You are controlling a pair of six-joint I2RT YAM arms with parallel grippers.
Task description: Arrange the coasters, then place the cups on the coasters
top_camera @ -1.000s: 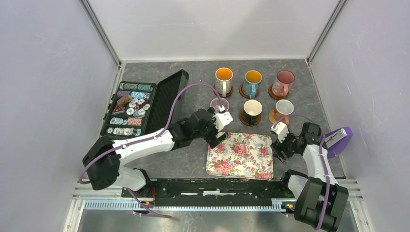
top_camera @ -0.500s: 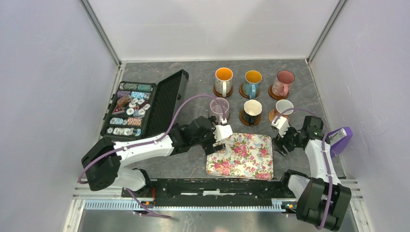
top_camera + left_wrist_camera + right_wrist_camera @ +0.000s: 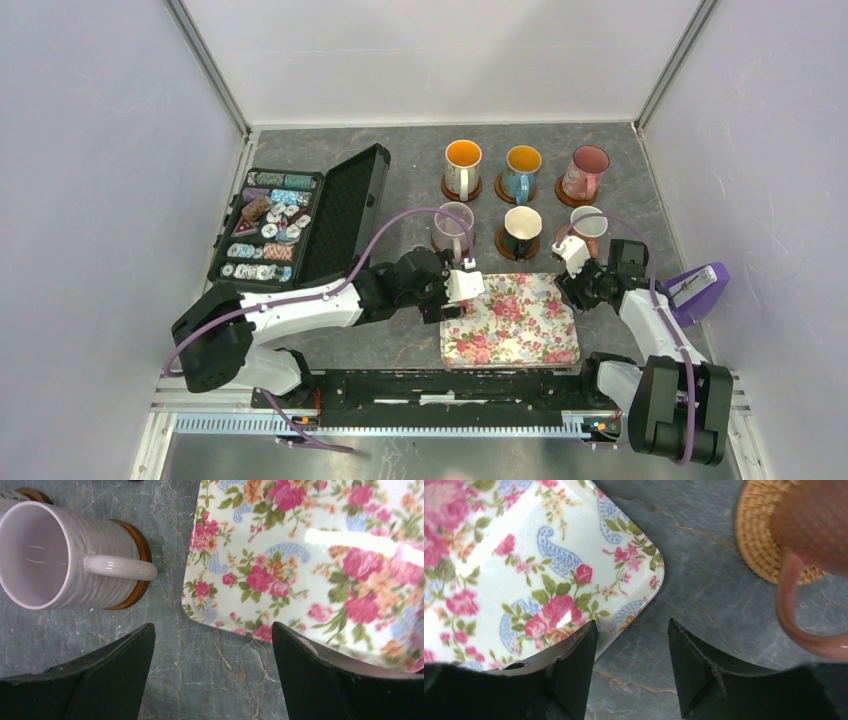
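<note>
Both sets of jaws stand spread, pinching nothing. The left gripper (image 3: 212, 630) hovers at the floral tray's (image 3: 300, 555) ten-o'clock corner, with the lilac mug (image 3: 50, 555) on its brown coaster (image 3: 144, 550) at twelve o'clock. The right gripper (image 3: 632, 625) hovers at the tray's two-o'clock corner, with the white-pink mug (image 3: 819, 525) on the cork coaster (image 3: 756, 540) at one o'clock.

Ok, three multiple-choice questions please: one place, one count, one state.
1. Where does the floral tray lie? A on the near side of the mugs; B on top of them; C beyond them.
2. How many mugs stand on coasters? A three; B four; C six.
3. The chip case is: A open; B shut; C upside down.
Answers: 1 A, it lies before the near row; 2 C, two rows of three, each on one; 3 A, the chips inside show.
</note>
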